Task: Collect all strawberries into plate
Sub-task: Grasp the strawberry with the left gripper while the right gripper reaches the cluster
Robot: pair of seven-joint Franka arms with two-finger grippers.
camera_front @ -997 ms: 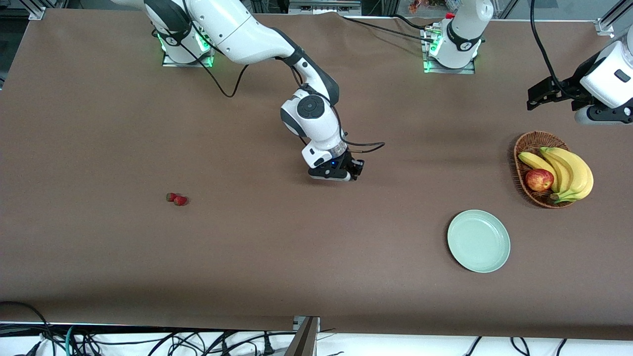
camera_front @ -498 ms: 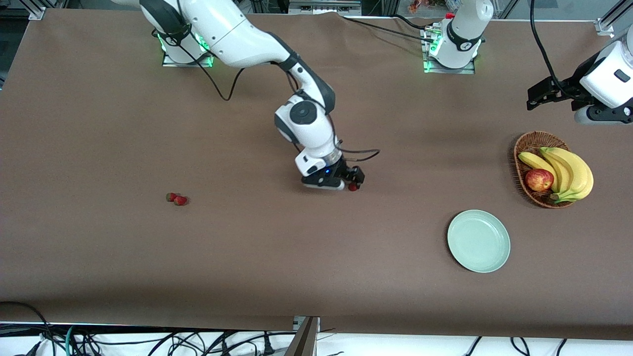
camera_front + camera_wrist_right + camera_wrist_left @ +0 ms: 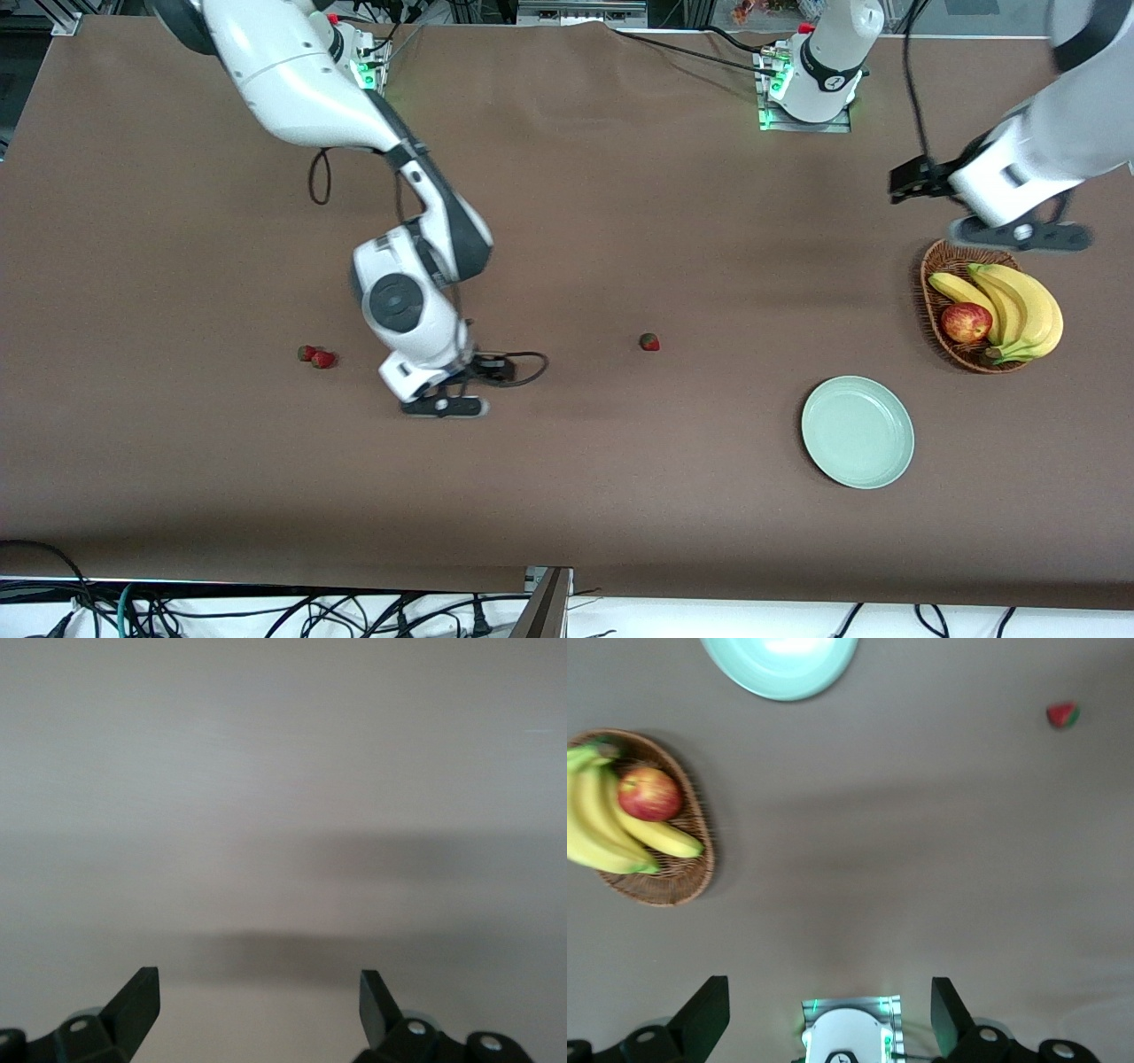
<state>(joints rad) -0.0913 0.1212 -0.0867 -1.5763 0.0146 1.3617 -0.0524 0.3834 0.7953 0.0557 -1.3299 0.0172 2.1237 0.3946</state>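
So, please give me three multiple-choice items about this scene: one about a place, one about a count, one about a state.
1. Where does the single strawberry lie?
A. In the basket
B. On the bare table, between the strawberry pair and the plate
C. On the plate

2. How many strawberries are visible?
A. One
B. Three
C. Five

3. What is the state of the right end effector?
A. Open, holding nothing
B. Shut on a banana
C. Shut on a strawberry

Answers: 1 B, it sits alone on the brown table; 2 B, a pair plus one; 3 A, its fingers stand apart over bare table.
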